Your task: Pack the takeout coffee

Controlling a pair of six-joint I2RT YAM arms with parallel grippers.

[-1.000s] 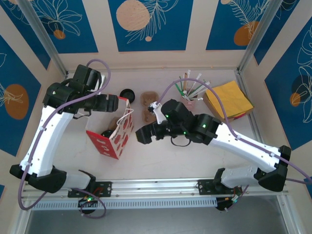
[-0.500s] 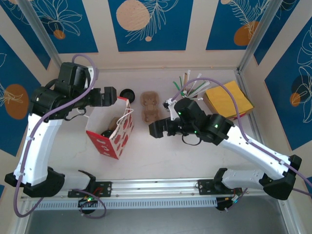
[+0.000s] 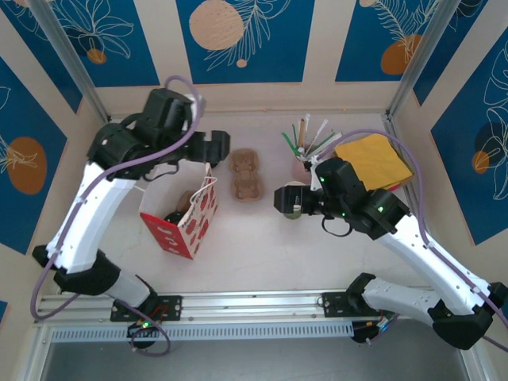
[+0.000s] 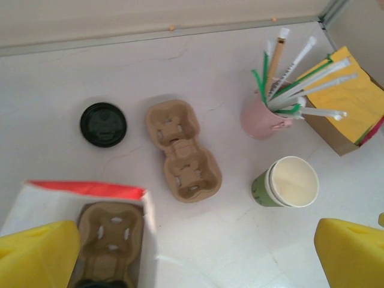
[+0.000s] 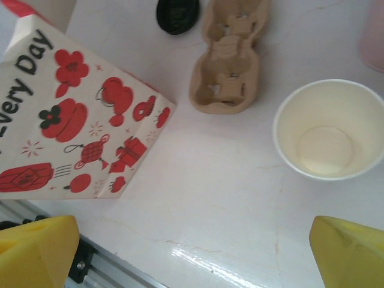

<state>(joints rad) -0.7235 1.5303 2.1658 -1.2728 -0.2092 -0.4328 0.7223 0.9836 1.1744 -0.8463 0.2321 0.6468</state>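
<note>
Right arm (image 3: 397,226) swung right; two carriers (image 4: 183,153) (image 4: 111,231), one lidless cup (image 4: 288,183), one lid (image 4: 103,124).

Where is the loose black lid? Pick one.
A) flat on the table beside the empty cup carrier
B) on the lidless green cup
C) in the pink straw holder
A: the black lid lies flat on the table, apart from the cup carrier; the green cup stands uncovered.

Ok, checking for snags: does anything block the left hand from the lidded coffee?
Nothing visible. The left hand hangs open over the rim of the paper bag; the bag's mouth is open, and the dark lid in its cup carrier, likely the takeout coffee, sits uncovered.
</note>
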